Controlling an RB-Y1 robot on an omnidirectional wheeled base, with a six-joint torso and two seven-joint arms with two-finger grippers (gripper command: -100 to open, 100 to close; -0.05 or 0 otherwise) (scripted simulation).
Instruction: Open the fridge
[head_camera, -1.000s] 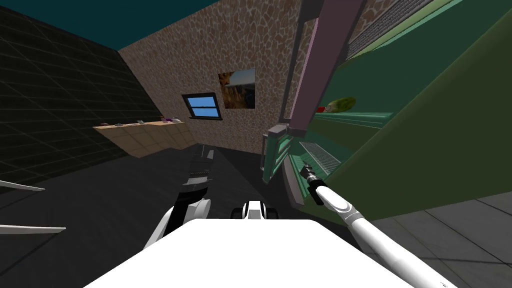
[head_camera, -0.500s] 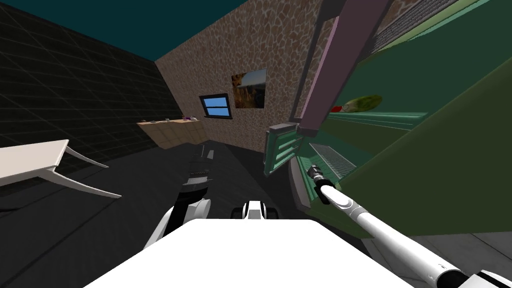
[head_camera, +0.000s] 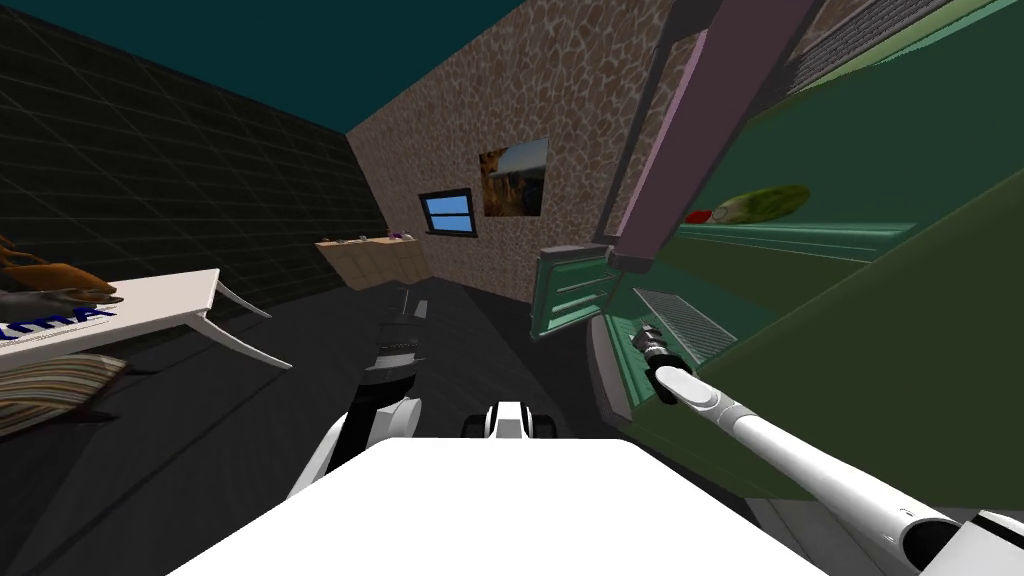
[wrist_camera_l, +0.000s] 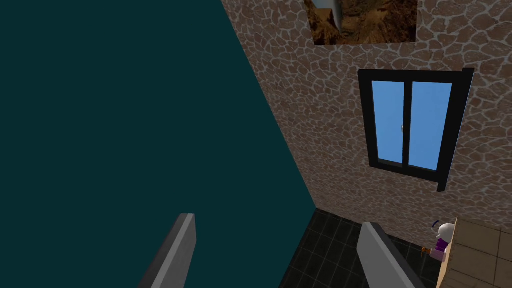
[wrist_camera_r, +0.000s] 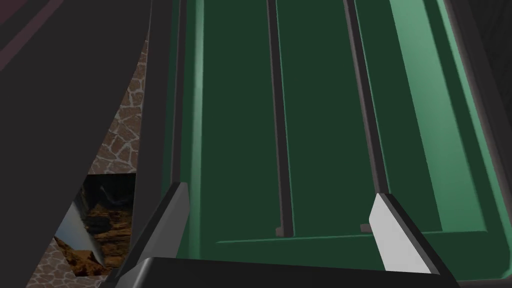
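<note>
The green fridge (head_camera: 800, 238) stands open at my right, with its shelves showing. A long green item (head_camera: 765, 203) and a small red one (head_camera: 699, 215) lie on a shelf. A mauve-edged door (head_camera: 700, 130) rises beside the shelves, and a green inner door panel (head_camera: 570, 290) swings out below it. My right gripper (head_camera: 646, 336) is stretched out at the fridge's lower part, by a grille. It is open (wrist_camera_r: 280, 192) and faces a green panel (wrist_camera_r: 325, 125) with three dark rails, holding nothing. My left gripper (head_camera: 410, 305) is open (wrist_camera_l: 277, 220) in front of my chest.
A white table (head_camera: 150, 300) with things on it stands at the left, above a striped cushion (head_camera: 50, 385). A tan counter (head_camera: 370, 258) runs along the far stone wall under a window (head_camera: 447, 211). Dark floor lies between.
My view has swung left, so the room has slid right. The white table and cushion have come into sight. My right arm stays stretched toward the fridge's lower part.
</note>
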